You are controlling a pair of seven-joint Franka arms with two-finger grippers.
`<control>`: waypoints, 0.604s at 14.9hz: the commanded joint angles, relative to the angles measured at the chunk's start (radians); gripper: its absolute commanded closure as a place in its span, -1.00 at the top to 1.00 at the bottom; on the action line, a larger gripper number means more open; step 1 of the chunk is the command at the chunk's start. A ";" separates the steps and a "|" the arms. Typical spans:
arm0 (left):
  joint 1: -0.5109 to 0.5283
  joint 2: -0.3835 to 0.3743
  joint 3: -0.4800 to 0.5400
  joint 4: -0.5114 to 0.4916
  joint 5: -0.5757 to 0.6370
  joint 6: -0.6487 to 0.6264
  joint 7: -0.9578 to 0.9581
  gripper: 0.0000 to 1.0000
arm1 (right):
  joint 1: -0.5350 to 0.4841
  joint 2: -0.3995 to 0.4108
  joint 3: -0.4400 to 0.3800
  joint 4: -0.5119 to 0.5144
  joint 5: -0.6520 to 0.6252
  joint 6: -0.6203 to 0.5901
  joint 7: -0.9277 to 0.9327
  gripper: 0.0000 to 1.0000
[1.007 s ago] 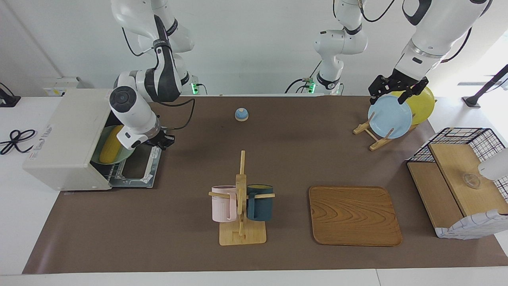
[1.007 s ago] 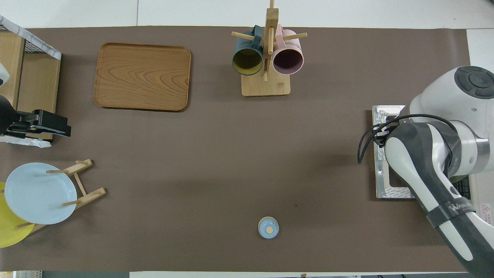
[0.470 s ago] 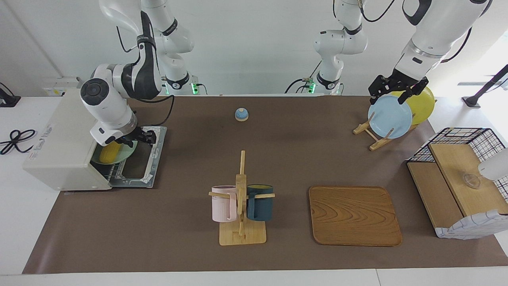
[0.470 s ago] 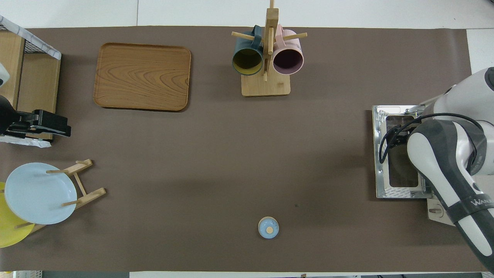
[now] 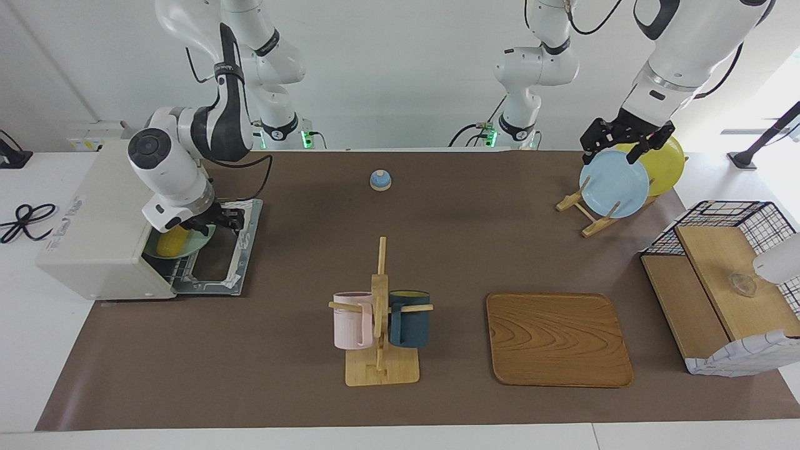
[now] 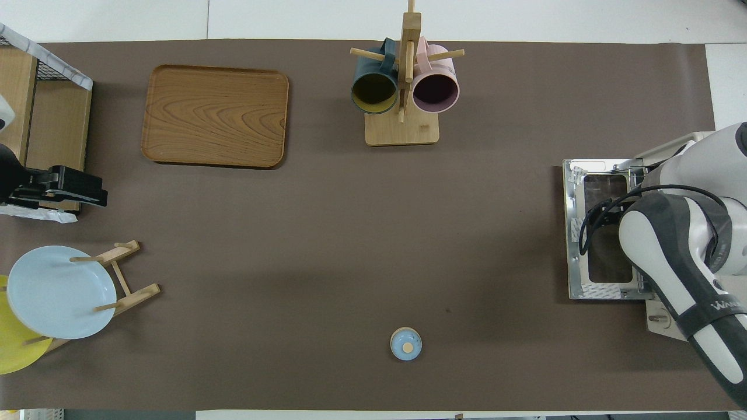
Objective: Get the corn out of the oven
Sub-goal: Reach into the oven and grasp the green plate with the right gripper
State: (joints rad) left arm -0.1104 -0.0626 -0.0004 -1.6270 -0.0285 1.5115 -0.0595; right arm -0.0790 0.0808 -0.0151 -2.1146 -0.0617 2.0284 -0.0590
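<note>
Reaching into the oven (image 5: 100, 225) w/ the right gripper (image 5: 209, 220) is the step in hand, so you want a clean line onto the corn (image 5: 171, 241) before closing. The gripper sits at the oven mouth, over the dropped door (image 5: 219, 262), just beside the cob; I can't tell from either view whether its fingertips are apart or together, and nothing shows it holding the corn yet. The corn lies on a pale green plate (image 5: 201, 239) on the wire rack (image 5: 181, 270) inside the oven, only its end visible, rest hidden by the arm and oven wall. Aim across the cob's width, not along it: it looks smooth, rounded and tapered, so probably slips toward the thin end if pinched off-centre. Keep clear of the plate rim, likely glazed and easy to drag out w/ the cob. Oven is boxy, off-white, hard-edged; door has a metal frame w/ dark glass. Pull out straight toward the door, low, so you don't clip the oven's top edge. Left gripper (image 5: 627, 139) waits w/ fingers spread high up beside the wooden shelf, clear of the blue plate (image 5: 612, 184) in the wooden rack (image 5: 584, 212), yellow plate (image 5: 664, 164) beside it.
</note>
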 commanded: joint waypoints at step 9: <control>-0.009 -0.010 -0.004 -0.008 0.016 -0.002 0.006 1.00 | -0.016 -0.053 0.003 -0.074 -0.018 0.044 -0.122 -1.00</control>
State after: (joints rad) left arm -0.1127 -0.0626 -0.0076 -1.6270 -0.0285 1.5115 -0.0595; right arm -0.0987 0.0438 -0.0149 -2.1560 -0.0647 2.0581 -0.1478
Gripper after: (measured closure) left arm 0.000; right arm 0.916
